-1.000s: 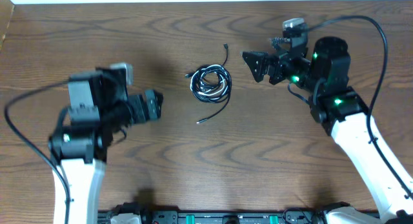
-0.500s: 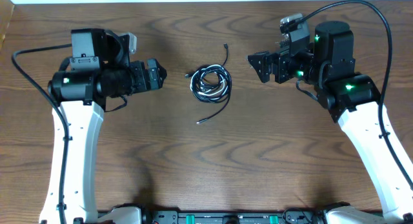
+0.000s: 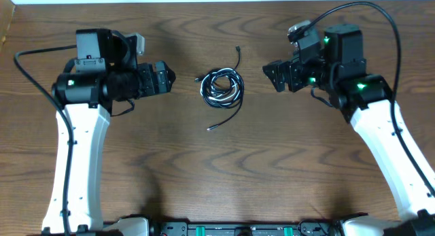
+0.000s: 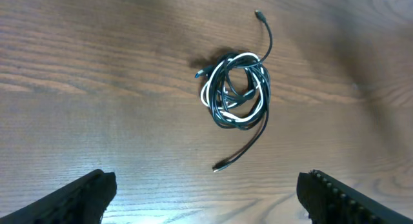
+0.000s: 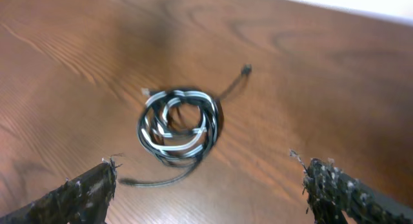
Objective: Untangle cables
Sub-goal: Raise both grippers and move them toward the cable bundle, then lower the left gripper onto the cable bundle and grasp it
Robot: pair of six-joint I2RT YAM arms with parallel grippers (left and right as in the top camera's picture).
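The cables (image 3: 221, 88) lie as one small coiled bundle of black and white cords in the middle of the wooden table. One black end trails up and back, another trails down to the front. The bundle also shows in the left wrist view (image 4: 235, 88) and in the right wrist view (image 5: 179, 124). My left gripper (image 3: 168, 78) is open and empty, left of the bundle, raised above the table. My right gripper (image 3: 270, 71) is open and empty, right of the bundle, also raised. Neither touches the cables.
The brown wooden table (image 3: 217, 175) fills the view, with a pale strip along its far edge. Thick black wires run from both arms. A dark rail lies along the table's front edge.
The left arm moved a little toward the back, its gripper staying at the same height. The right gripper shifted slightly. The cables have not moved.
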